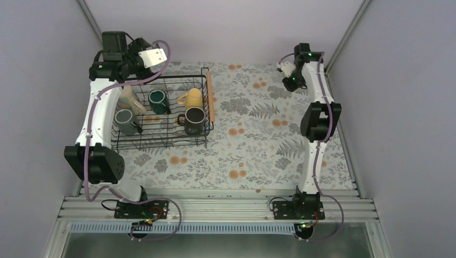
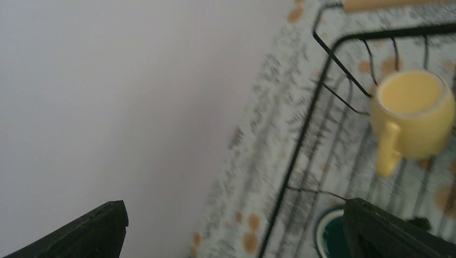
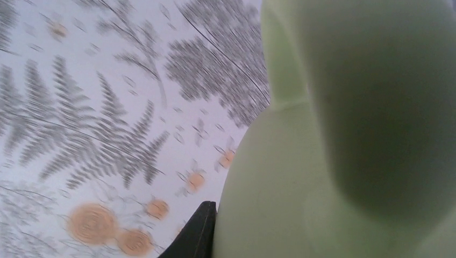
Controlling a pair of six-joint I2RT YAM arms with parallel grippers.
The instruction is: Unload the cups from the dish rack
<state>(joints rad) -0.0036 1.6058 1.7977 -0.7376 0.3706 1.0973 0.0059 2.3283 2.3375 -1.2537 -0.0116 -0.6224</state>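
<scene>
The black wire dish rack (image 1: 161, 141) stands at the left of the table, with a wooden rod handle (image 1: 210, 97) on its right side. It holds a yellow cup (image 1: 192, 98), a dark teal cup (image 1: 157, 101), a black cup (image 1: 194, 121), a grey-green cup (image 1: 125, 121) and a cream patterned cup (image 1: 129, 99). My left gripper (image 1: 141, 66) hangs open and empty above the rack's far left corner. The left wrist view shows the yellow cup (image 2: 413, 114) and the teal cup's rim (image 2: 329, 236). My right gripper (image 1: 292, 81) is shut on the pale green cup (image 3: 344, 161), one finger (image 3: 198, 236) against its side, above the far right of the table.
A floral cloth (image 1: 253, 140) covers the table. Grey walls close in on the back and both sides, and the left gripper is near the back wall (image 2: 107, 97). Metal rails (image 1: 215, 207) run along the near edge by the arm bases.
</scene>
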